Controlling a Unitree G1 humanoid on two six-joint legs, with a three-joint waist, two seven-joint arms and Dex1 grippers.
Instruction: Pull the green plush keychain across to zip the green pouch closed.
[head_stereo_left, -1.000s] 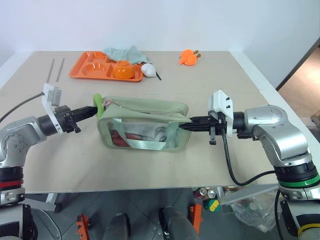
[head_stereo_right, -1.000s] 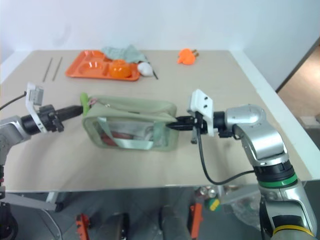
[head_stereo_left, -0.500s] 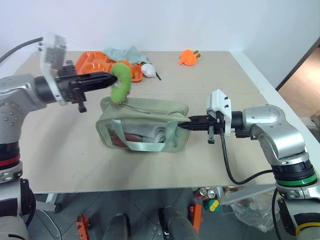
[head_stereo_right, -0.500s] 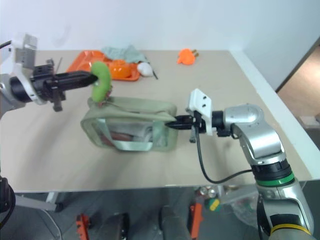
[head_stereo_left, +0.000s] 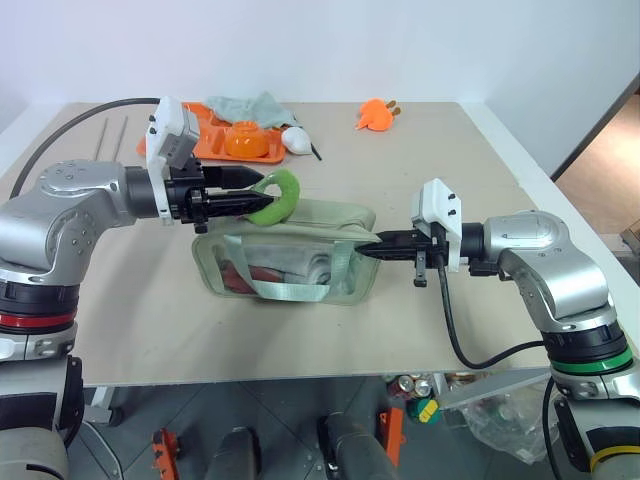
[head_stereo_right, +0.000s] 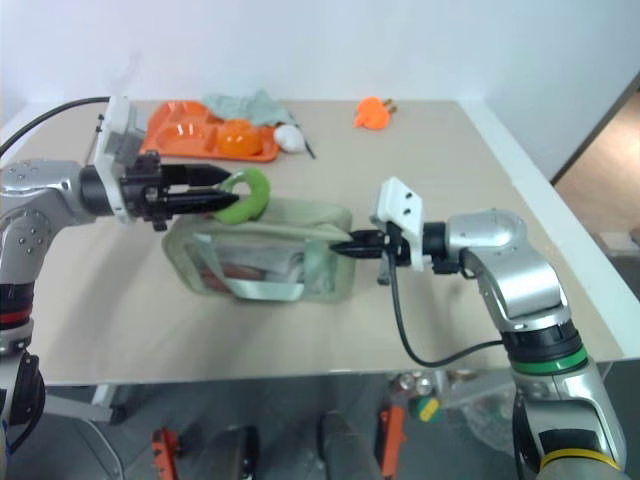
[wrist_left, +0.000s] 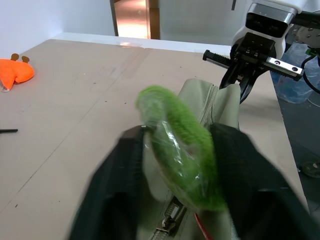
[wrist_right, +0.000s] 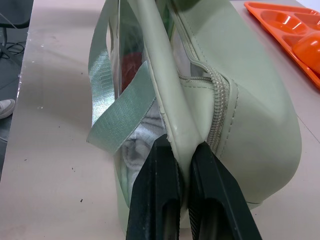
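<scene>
While the left hand (head_stereo_left: 262, 201) is hovering over the near-left end of the green pouch (head_stereo_left: 290, 250), its two black fingers (wrist_left: 115, 190) are standing spread, one on each side of the green plush keychain (head_stereo_left: 276, 196); whether they are pressing on the ring or only bracketing it, I cannot tell. From that hand the unzipped run of the zipper is stretching toward three o'clock, along the pouch's long axis, which is lying left to right across the desk (head_stereo_left: 420, 300). The pouch's far end is sitting at three o'clock from the keychain, and there the right hand (head_stereo_left: 372, 249) is pinching a fold of the pouch's end seam, its fingers (wrist_right: 160, 200) pressed together on the fabric. So the left hand is the nearer one to the pull, and the right one is serving as the anchor. In my judgement the coming pull is needing to run straight toward the right hand, low along the pouch top, or the ring may slip free. At twelve o'clock, well apart, an orange tray (head_stereo_left: 190, 135) is lying.
</scene>
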